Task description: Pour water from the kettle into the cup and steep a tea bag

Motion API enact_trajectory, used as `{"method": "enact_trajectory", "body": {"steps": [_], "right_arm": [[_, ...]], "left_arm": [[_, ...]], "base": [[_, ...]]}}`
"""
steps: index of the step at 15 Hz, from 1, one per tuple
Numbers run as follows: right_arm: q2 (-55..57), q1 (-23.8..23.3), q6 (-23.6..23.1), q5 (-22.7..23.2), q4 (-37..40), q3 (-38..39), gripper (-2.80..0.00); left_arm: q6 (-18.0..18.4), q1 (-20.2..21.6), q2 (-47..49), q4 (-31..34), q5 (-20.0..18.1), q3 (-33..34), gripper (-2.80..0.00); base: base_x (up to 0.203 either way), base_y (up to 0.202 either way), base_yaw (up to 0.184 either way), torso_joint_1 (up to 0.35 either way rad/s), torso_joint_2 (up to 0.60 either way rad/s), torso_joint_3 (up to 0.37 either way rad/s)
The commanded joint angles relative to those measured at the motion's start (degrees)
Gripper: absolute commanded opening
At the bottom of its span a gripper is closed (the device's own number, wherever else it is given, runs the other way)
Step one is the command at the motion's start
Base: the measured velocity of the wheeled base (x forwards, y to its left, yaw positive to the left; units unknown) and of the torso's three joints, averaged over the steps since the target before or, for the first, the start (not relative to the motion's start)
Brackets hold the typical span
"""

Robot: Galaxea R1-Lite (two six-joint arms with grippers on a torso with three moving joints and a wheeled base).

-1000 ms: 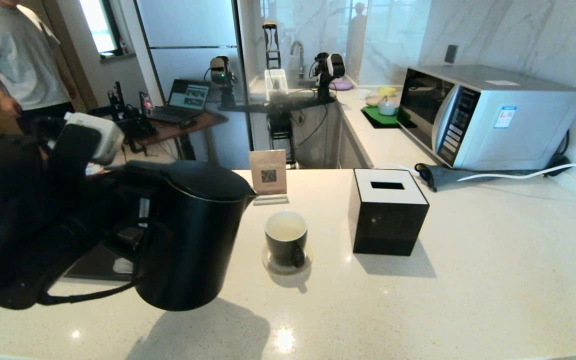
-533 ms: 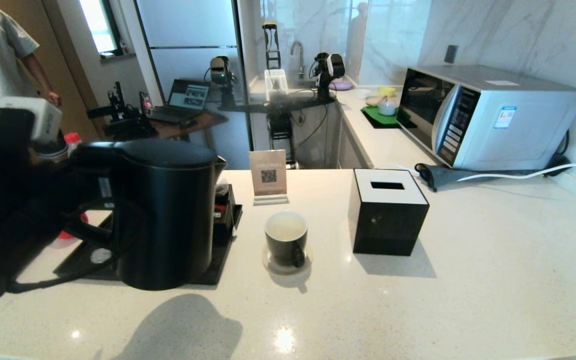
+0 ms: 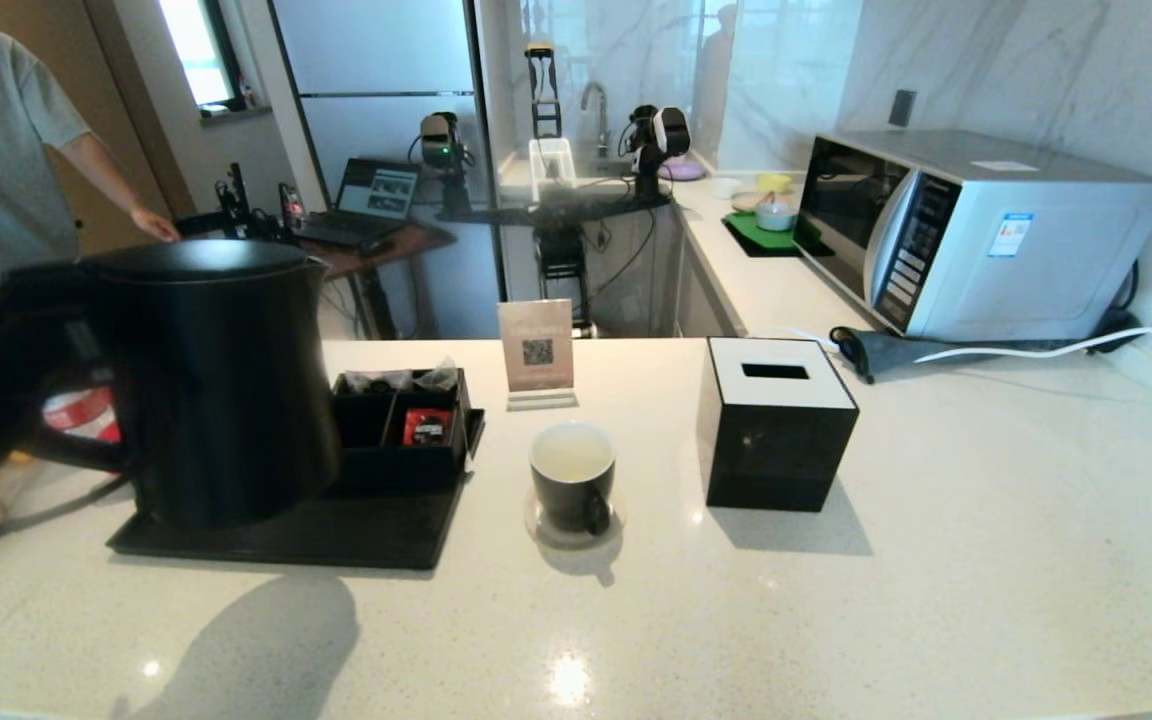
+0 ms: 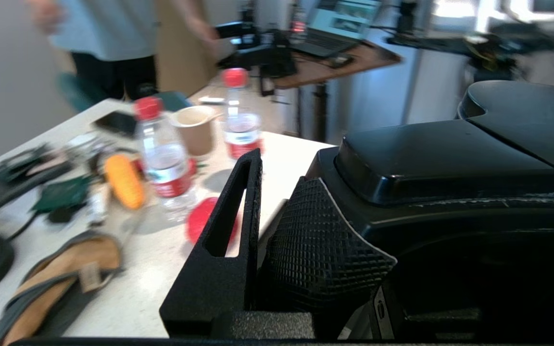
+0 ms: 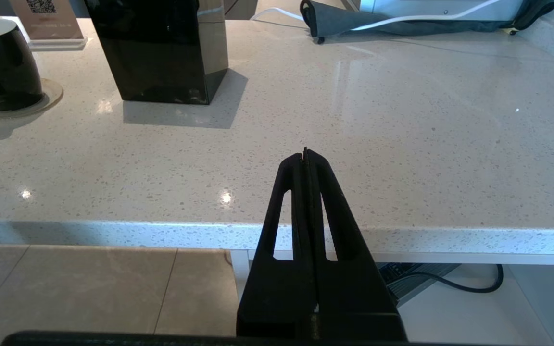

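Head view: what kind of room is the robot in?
Most likely a kitchen: there's a microwave on the counter, a sink tap further back, and a kettle next to a cup.

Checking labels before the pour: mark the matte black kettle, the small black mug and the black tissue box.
matte black kettle (image 3: pixel 226 400), head view, front of body.
small black mug (image 3: pixel 570 500), head view, outer wall.
black tissue box (image 3: pixel 776 455), head view, front face.

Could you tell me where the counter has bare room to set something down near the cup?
Bare counter lies right of the tissue box, up to the microwave, and along the near edge before the cup. Left is crowded: the tray, the kettle in the left tool.
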Motion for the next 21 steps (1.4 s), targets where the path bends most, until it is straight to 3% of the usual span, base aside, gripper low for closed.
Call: {"method": "enact_trajectory", "body": {"steps": [1, 4, 7, 11, 13, 16, 21], "right_arm": [[0.0, 0.01, -0.02, 0.01, -0.01, 0.0, -2.8], [0.0, 0.01, -0.02, 0.01, -0.01, 0.0, -2.8], [0.0, 0.01, -0.02, 0.01, -0.01, 0.0, -2.8], [0.0, 0.01, -0.02, 0.01, -0.01, 0.0, -2.8], [0.0, 0.01, -0.02, 0.01, -0.01, 0.0, -2.8], [0.0, 0.01, -0.02, 0.01, -0.01, 0.0, -2.8], [0.0, 0.01, -0.02, 0.01, -0.01, 0.0, -2.8]], "left_arm": [[-0.51, 4.57, 0.17, -0.24, 0.11, 0.31, -2.8], [-1.47, 9.52, 0.86, -0.28, -0.3, 0.37, -2.8], [-2.22, 13.86, 3.31, -1.5, -3.2, -0.03, -2.8], [-2.66, 16.65, 12.09, -14.89, -3.8, -0.41, -2.8], [-2.7, 18.72, 15.49, -17.77, -3.94, -1.34, -2.8], [-3.31, 19.31, 19.23, -19.1, -3.91, -1.66, -2.8], [-3.69, 19.91, 28.44, -29.15, -3.95, -1.62, -2.8]], "base": [[0.0, 0.0, 0.0, 0.0, 0.0, 0.0], [0.0, 0.0, 0.0, 0.0, 0.0, 0.0], [0.0, 0.0, 0.0, 0.0, 0.0, 0.0], [0.0, 0.0, 0.0, 0.0, 0.0, 0.0], [0.0, 0.0, 0.0, 0.0, 0.0, 0.0], [0.0, 0.0, 0.0, 0.0, 0.0, 0.0], [0.0, 0.0, 0.0, 0.0, 0.0, 0.0]]}}
